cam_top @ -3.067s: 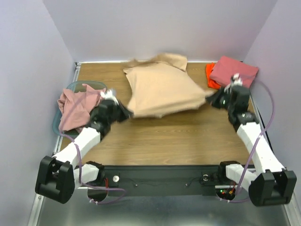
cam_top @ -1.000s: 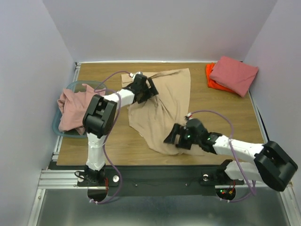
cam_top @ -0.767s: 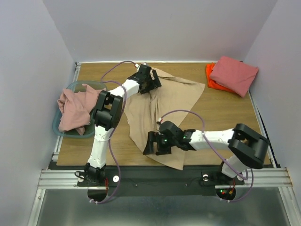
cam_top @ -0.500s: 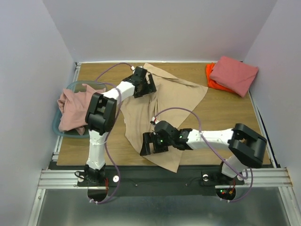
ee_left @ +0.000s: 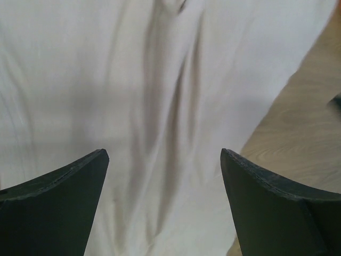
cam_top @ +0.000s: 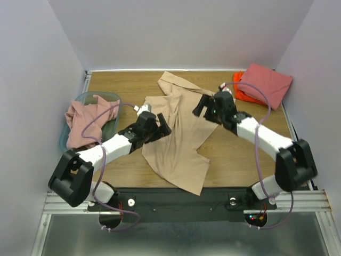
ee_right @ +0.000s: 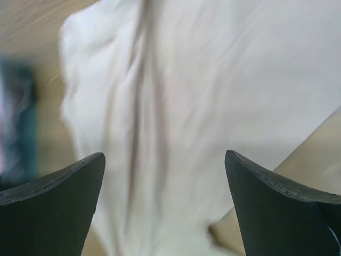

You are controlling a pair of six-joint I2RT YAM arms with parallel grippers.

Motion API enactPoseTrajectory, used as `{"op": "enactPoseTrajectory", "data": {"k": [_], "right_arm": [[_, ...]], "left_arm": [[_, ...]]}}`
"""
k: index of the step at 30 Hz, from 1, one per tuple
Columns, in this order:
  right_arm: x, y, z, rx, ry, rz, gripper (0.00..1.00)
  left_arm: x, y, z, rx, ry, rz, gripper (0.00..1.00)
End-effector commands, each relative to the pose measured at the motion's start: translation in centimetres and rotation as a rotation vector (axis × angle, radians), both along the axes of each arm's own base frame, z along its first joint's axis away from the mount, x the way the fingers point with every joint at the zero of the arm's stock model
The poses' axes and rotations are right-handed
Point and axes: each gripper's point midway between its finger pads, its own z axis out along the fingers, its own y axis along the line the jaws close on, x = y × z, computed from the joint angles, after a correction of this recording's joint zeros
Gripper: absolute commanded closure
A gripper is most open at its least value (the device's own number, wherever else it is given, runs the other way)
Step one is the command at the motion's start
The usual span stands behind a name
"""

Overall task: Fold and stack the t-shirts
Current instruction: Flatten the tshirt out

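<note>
Filling teal bin [cam_top: 106,96], pink t-shirt [cam_top: 82,122]; left fingers [ee_left: 53,213], right fingers [ee_right: 48,208] spread over tan t-shirt [cam_top: 178,144].

We look down on the tan t-shirt [ee_left: 133,80], which fills the frame from the left edge across to the upper right. It shows pale here, with soft creases running from the top centre down toward the bottom. Its edge slants from the upper right to the lower middle, and beyond it bare wooden worktop [ee_left: 298,133] shows at the right. The left gripper [ee_left: 162,160] has its dark fingers [ee_left: 53,202] spread wide at the bottom corners, with only cloth between them. A dark shape [ee_left: 335,104] at the right edge is too cropped to identify.
</note>
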Motion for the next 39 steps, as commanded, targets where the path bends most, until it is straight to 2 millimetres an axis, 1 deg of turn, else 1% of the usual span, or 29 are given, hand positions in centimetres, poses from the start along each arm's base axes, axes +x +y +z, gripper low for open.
{"op": "enactPoseTrajectory", "data": {"k": [1,3,4,7,9,11,14,15,17,18,19,21,22,23,24,25,26,27,28,29,30,31,32,33,35,36,37,38,39], "right_arm": [[8.9,-3.6,-0.5,-0.146,-0.043,-0.062,0.0],[11.9,-4.0,-2.1,-0.163,-0.017,-0.046,0.0],[14.6,-5.1,-3.9,-0.185,0.006,-0.071,0.0],[18.3,-5.3,-7.1,-0.249,0.033,-0.041,0.0],[19.3,-5.7,-8.1,-0.298,0.036,-0.04,0.0],[19.4,-6.0,-9.6,-0.316,0.067,-0.048,0.0],[18.0,-6.6,-11.1,-0.326,0.119,-0.066,0.0],[16.3,-6.8,-12.8,-0.319,0.178,-0.07,0.0],[14.0,-6.5,-14.0,-0.277,0.241,-0.061,0.0],[11.8,-6.4,-14.7,-0.245,0.289,-0.049,0.0],[10.3,-6.1,-15.1,-0.21,0.326,-0.04,0.0],[8.2,-5.9,-15.5,-0.158,0.374,-0.069,0.0],[5.8,-6.6,-15.7,-0.163,0.399,-0.093,0.0],[4.7,-6.6,-15.6,-0.158,0.402,-0.104,0.0],[3.8,-6.4,-15.2,-0.142,0.394,-0.119,0.0],[1.4,-6.6,-14.9,-0.159,0.389,-0.139,0.0],[0.2,-6.3,-14.5,-0.13,0.386,-0.157,0.0],[-0.6,-6.7,-14.3,-0.128,0.379,-0.191,0.0],[-1.4,-6.8,-14.0,-0.11,0.372,-0.221,0.0],[-3.0,-7.3,-13.4,-0.079,0.356,-0.235,0.0],[-3.1,-7.3,-12.7,-0.048,0.336,-0.249,0.0],[-3.0,-7.7,-11.8,-0.049,0.299,-0.262,0.0],[-2.6,-8.0,-10.1,-0.04,0.242,-0.271,0.0],[-2.3,-8.4,-9.1,-0.064,0.2,-0.264,0.0],[-1.7,-9.1,-7.5,-0.083,0.146,-0.29,0.0],[-1.5,-9.3,-5.8,-0.081,0.106,-0.294,0.0],[-1.5,-9.6,-5.2,-0.084,0.093,-0.301,0.0],[-1.6,-10.2,-4.8,-0.102,0.09,-0.325,0.0],[-1.6,-10.5,-3.5,-0.096,0.062,-0.336,0.0]], "left_arm": [[-2.2,-0.5,-3.9,-0.047,0.092,0.013,0.02],[-2.6,-0.1,-5.2,-0.022,0.122,0.024,0.02],[-2.7,0.1,-6.2,-0.003,0.14,0.035,0.02],[-2.5,0.4,-7.6,0.035,0.173,0.047,0.02],[-1.9,0.6,-7.8,0.053,0.175,0.056,0.02],[-1.3,1.3,-8.8,0.089,0.191,0.072,0.02],[0.3,3.8,-10.2,0.155,0.228,0.144,0.02],[1.6,4.6,-9.9,0.172,0.221,0.181,0.02],[2.6,6.3,-11.2,0.243,0.253,0.221,0.02],[4.2,6.3,-10.5,0.249,0.233,0.216,0.02],[5.0,7.2,-11.7,0.26,0.267,0.229,0.02],[6.7,7.6,-12.2,0.262,0.277,0.23,0.02],[8.9,7.0,-11.0,0.247,0.244,0.203,0.02],[9.9,7.7,-12.4,0.263,0.274,0.218,0.02],[12.2,7.2,-11.0,0.254,0.243,0.221,0.02],[13.1,7.5,-12.3,0.288,0.26,0.207,0.02],[15.8,6.8,-10.3,0.28,0.222,0.21,0.02],[14.8,7.1,-12.5,0.314,0.279,0.193,0.02],[18.0,5.9,-9.9,0.291,0.209,0.18,0.02],[18.8,5.6,-11.6,0.309,0.236,0.167,0.02],[20.9,4.9,-9.8,0.295,0.196,0.17,0.02],[21.8,4.6,-9.6,0.294,0.188,0.162,0.02],[22.1,4.1,-10.9,0.297,0.219,0.136,0.02],[22.1,3.8,-10.6,0.296,0.236,0.119,0.03],[22.9,2.7,-8.0,0.258,0.187,0.101,0.04],[22.5,2.8,-7.4,0.259,0.18,0.101,0.04],[22.2,2.9,-6.4,0.259,0.164,0.106,0.04],[22.0,3.1,-3.0,0.243,0.107,0.121,0.04],[20.8,3.5,-2.7,0.247,0.113,0.12,0.04]]}}
